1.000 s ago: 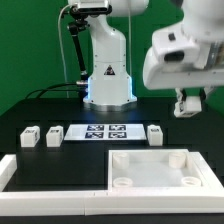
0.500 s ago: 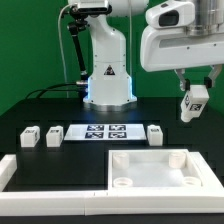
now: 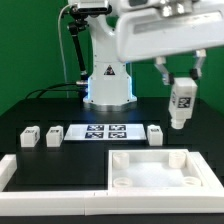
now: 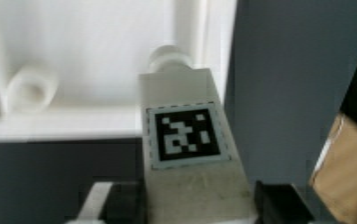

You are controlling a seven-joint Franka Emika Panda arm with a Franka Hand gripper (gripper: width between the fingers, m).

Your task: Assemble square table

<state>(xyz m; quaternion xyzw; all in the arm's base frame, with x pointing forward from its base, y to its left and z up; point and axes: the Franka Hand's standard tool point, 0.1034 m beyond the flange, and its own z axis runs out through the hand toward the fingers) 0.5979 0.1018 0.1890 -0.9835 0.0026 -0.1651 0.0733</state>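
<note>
Hand [image 3: 181, 90] clenched on one leg [image 3: 181, 106]: jaws partway closed w/ the block pinched between them. The leg hangs upright below the fingers, tag facing the exterior cam, in the air and touching nothing else. It is higher than the marker board [image 3: 105, 131] and past that board's end on the exterior view's right. In the wrist view the same leg [image 4: 189, 130] fills the middle, tag on its face, w/ fingers [image 4: 100, 205] on both sides. Beyond it shows part of the tabletop [image 4: 59, 50] w/ one round socket [image 4: 27, 93]

The desk [image 3: 40, 112] is black. A 2nd leg [image 3: 54, 133] lies just beside the board on the exterior view's left, w/ a 3rd leg [image 3: 29, 136] next to it, further from the board. A 4th leg [image 3: 155, 134] lies just beside the board on the exterior view's right. The tabletop [image 3: 150, 168] lies flat on the cam side of the board, sockets up, offset to the exterior view's right. A white rail [image 3: 10, 172] runs on the cam side, to the board's left in the exterior view. The arm's base [image 3: 108, 78] stands behind the board, w/ a green backdrop [image 3: 30, 50] beyond
</note>
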